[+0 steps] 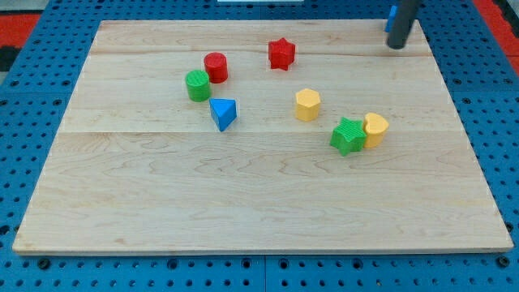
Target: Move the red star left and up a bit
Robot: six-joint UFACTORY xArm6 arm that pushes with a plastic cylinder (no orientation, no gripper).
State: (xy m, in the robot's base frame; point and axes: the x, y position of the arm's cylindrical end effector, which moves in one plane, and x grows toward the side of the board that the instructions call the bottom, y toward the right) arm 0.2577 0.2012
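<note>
The red star [281,53] lies on the wooden board near the view's top, right of centre-left. My tip [396,46] is at the view's top right, well to the right of the red star and right by a blue block. A red cylinder [216,66] sits left of the star, with a green cylinder [198,85] touching it at its lower left.
A blue triangle [224,113] lies below the green cylinder. A yellow hexagon [307,105] sits below and right of the star. A green star [348,135] touches a yellow block [375,129] at the right. The wooden board [243,203] rests on a blue pegboard.
</note>
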